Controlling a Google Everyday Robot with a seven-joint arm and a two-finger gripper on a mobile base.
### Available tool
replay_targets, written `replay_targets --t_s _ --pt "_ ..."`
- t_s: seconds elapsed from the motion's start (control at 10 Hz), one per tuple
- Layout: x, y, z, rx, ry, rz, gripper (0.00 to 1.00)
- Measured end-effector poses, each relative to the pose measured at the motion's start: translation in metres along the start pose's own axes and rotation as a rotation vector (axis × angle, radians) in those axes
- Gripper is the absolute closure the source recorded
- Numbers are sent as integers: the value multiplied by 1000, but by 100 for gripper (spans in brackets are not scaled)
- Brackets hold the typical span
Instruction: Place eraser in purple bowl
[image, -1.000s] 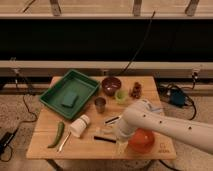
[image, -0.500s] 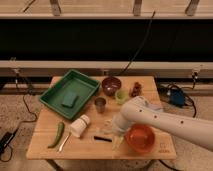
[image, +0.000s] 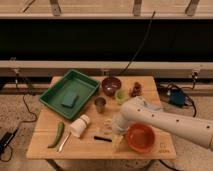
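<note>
Gripper (image: 112, 129) low beside orange bowl (image: 142, 140), grasp impossible to tell, purple bowl (image: 111, 85) well behind

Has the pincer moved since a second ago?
Yes. The pincer has swung left, off the orange bowl that the arm was partly covering. It now hangs between that bowl and the white cup.

Green tray (image: 75, 85) holding a sponge (image: 70, 100), metal cup (image: 100, 104), white cup (image: 80, 125), green pepper (image: 57, 135), orange bowl (image: 140, 138) on wooden table (image: 44, 149), claw (image: 116, 132) beside that bowl
</note>
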Motion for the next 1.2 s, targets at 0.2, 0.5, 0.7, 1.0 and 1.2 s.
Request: replay_targets --t_s 0.2,0.5,0.7,1.0,1.2 --pt "4 -1 7 -14 8 5 23" --pt "5 2 13 -34 20 4 51" --pt "6 5 12 -36 21 4 71" --pt "-8 2 -7 -8 1 -8 97" --pt "-24 -6 -28 12 -11 -31 100"
